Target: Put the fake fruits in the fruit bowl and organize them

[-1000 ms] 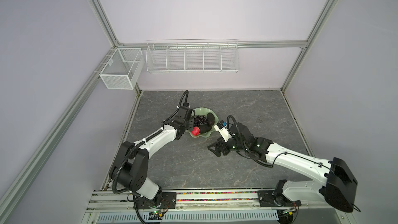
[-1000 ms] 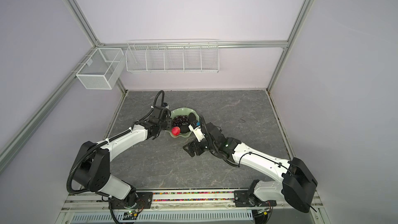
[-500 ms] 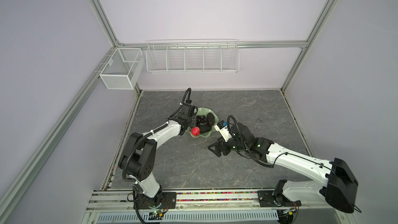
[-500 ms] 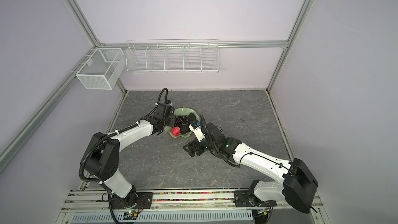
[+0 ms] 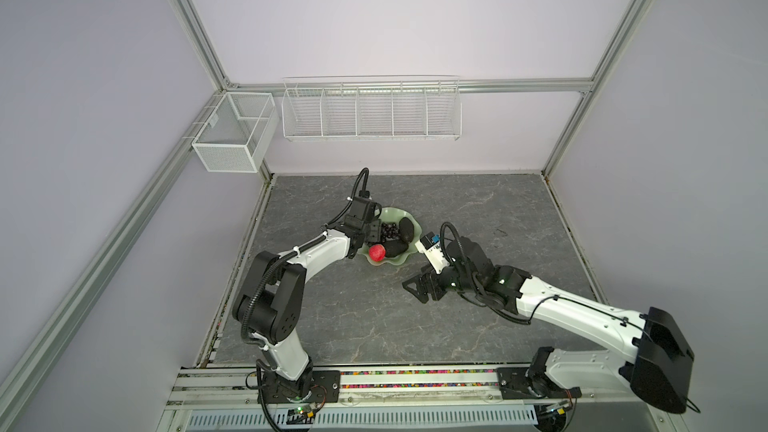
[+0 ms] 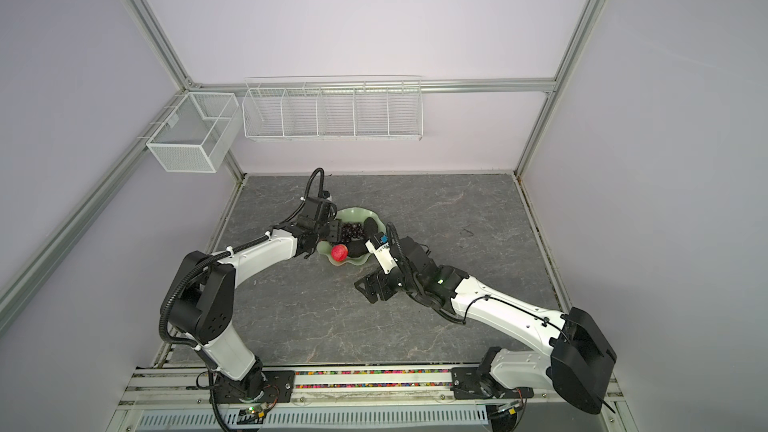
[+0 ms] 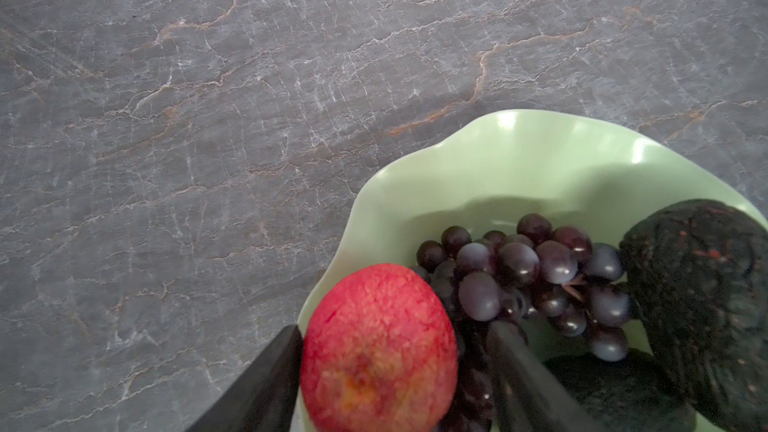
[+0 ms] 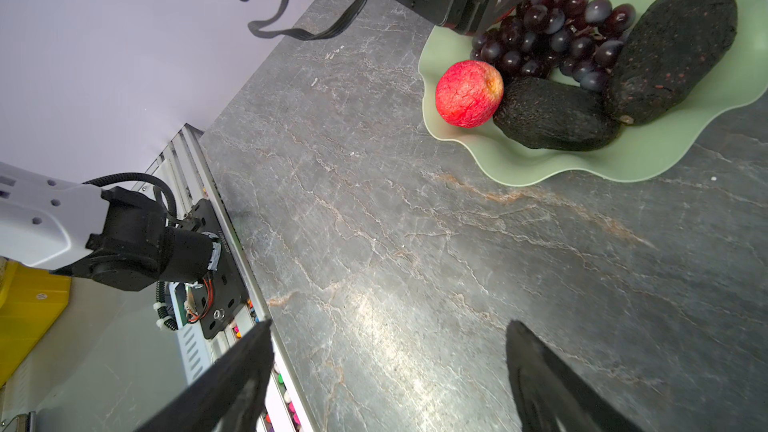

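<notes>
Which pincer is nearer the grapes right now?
Left. The left pincer is at the bowl, right beside the grapes, open around an apple. The right pincer is outside the bowl, open over the table.

- Green bowl (image 5: 394,212) sits mid-frame on the grey worktop (image 5: 478,209).
- It holds a red apple (image 5: 377,252) at the lower rim, two avocados (image 5: 406,229) and grapes (image 5: 389,231).
- Left gripper (image 5: 376,233) is over the bowl's left side.
- Right gripper (image 5: 416,292) is over bare worktop, lower right of the bowl.
</notes>
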